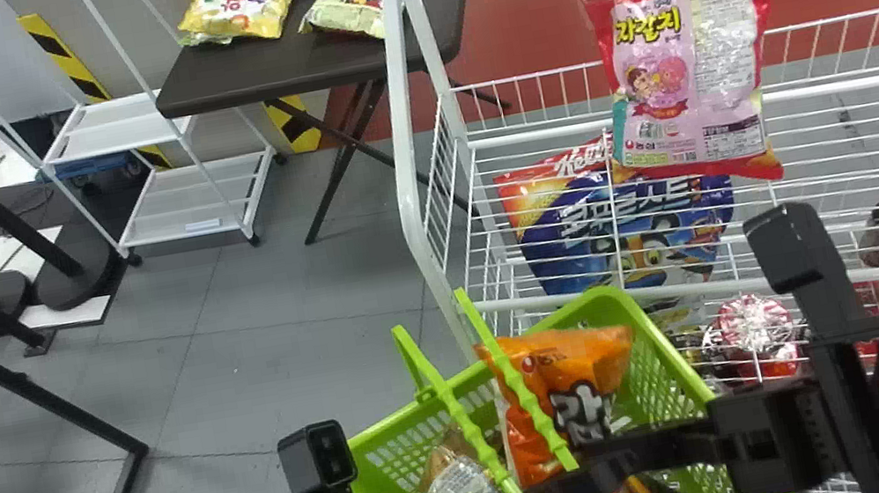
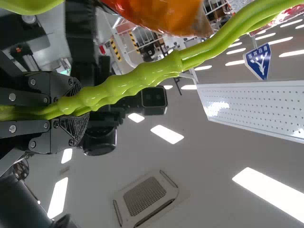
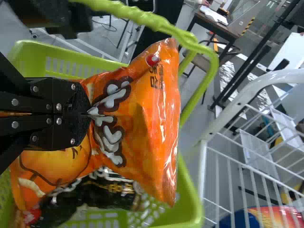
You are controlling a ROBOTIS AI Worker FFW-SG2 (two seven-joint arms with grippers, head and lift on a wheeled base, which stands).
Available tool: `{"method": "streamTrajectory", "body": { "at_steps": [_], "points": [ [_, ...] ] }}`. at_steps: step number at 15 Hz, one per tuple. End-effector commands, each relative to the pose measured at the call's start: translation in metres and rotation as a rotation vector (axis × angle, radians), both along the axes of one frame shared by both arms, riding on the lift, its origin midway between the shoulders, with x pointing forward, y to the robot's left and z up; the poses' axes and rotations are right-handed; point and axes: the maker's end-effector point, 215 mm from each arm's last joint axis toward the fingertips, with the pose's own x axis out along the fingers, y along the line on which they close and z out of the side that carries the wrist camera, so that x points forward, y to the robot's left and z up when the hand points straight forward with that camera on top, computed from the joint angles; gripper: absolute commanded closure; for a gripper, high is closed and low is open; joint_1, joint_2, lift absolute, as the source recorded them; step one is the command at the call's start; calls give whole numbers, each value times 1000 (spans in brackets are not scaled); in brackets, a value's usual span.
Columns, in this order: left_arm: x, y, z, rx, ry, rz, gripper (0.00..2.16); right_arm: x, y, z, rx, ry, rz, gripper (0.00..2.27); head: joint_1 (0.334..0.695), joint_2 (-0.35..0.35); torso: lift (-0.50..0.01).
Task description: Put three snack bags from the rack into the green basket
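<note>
Your right tool (image 3: 89, 114), closed, is pinching the orange bag (image 1: 579, 357) inside the green basket (image 1: 668, 355); your left tool (image 2: 78, 109) is clamping the handle (image 2: 130, 84). Other bags (image 1: 454, 483) are lying there; probably only release is remaining.

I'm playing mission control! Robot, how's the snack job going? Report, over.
Left end effector shut on green handle. Right end effector gripping orange snack bag at basket's opening. Handle close beside bag, might snag. Over.

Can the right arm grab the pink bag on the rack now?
Probably not: the right gripper is clamped on the orange bag at the green basket. The pink bag itself looks unobstructed.
</note>
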Motion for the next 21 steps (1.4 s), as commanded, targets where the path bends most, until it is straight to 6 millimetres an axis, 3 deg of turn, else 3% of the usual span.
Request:
{"method": "streamTrajectory", "body": {
  "at_steps": [1, 2, 3, 4, 5, 10, 12, 13, 15, 17, 19, 21],
  "points": [
    [0, 1, 2, -8, 0, 2, 2145, -10, 0, -10, 9, 48, 9, 2172, 695, 259, 0],
    [1, 1, 3, -6, -5, 4, 2145, -10, 0, -11, 19, 52, 2, 1885, 695, 265, 0],
    [0, 1, 2, -6, -2, 4, 2145, -9, -1, -9, 32, 53, -1, 1237, 695, 268, 0],
    [0, 1, 2, -8, -2, 3, 2145, -6, -5, -8, 36, 52, -12, 144, 695, 272, 0],
    [0, 1, 2, -7, -2, 5, 2145, -2, -9, -7, 36, 50, -22, -2, 695, 270, 0],
    [-1, 1, 1, -5, -1, 5, 2145, 35, -32, 5, 111, 31, -116, -2, 695, 217, 0],
    [0, 1, 1, -3, 0, 5, 2145, 59, -40, 21, 164, -15, -155, -2, 695, 195, 0],
    [-1, 1, 0, -3, 2, 5, 2145, 83, -51, 28, 175, -79, -208, -2, 695, 186, 0],
    [-2, 3, -1, -3, 6, 9, 2145, 127, -84, 29, 111, -227, -308, 12, 695, 161, 0],
    [-3, 5, -1, -2, 8, 11, 2145, 156, -115, 26, 52, -342, -406, 33, 695, 90, 0],
    [-3, 3, -1, 3, 4, 8, 2145, 193, -160, 37, -61, -582, -539, 46, 695, 47, 0],
    [-3, 1, -2, 20, -1, 3, 2145, 209, -192, 41, -153, -746, -633, 53, 695, -15, 0]
  ]
}}
